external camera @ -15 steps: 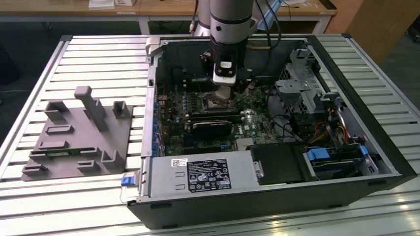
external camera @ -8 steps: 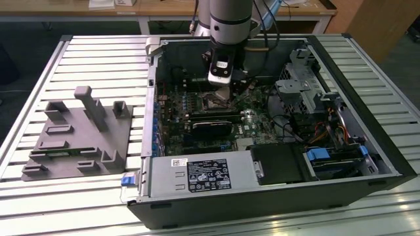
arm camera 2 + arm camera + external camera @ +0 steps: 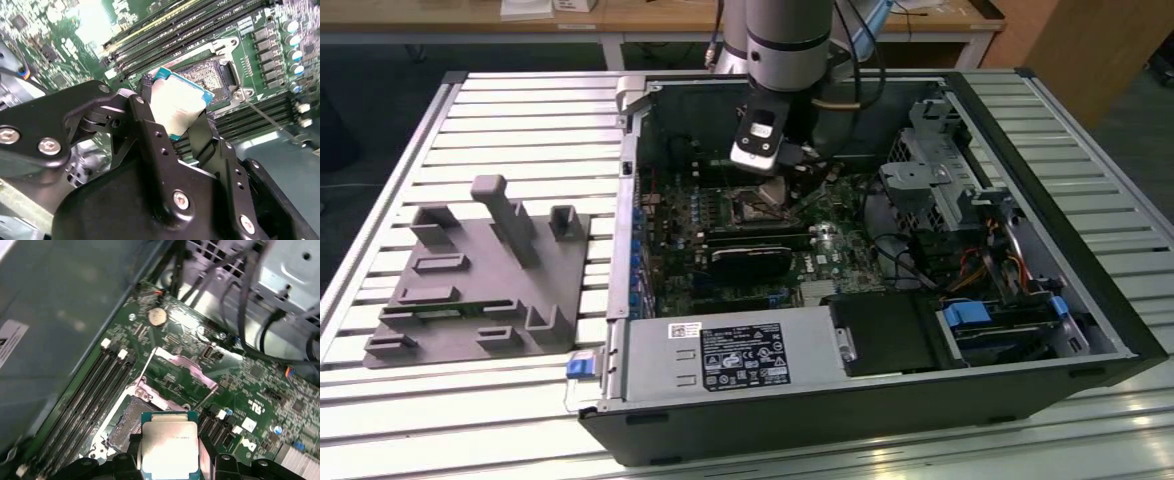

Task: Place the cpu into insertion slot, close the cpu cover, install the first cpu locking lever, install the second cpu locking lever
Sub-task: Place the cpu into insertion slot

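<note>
We saw the gripper (image 3: 172, 120) clamped on the cpu (image 3: 181, 100) just above the empty insertion slot (image 3: 211, 76); the cpu cover (image 3: 182, 362) stood open, nothing seated yet.

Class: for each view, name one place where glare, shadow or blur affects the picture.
Exterior view: glare streaks the slatted table, the computer case interior lies in shadow. Second wrist view: a patch of circuit board washes out white. First wrist view: the case wall is blurred, the cpu is clearer.
</note>
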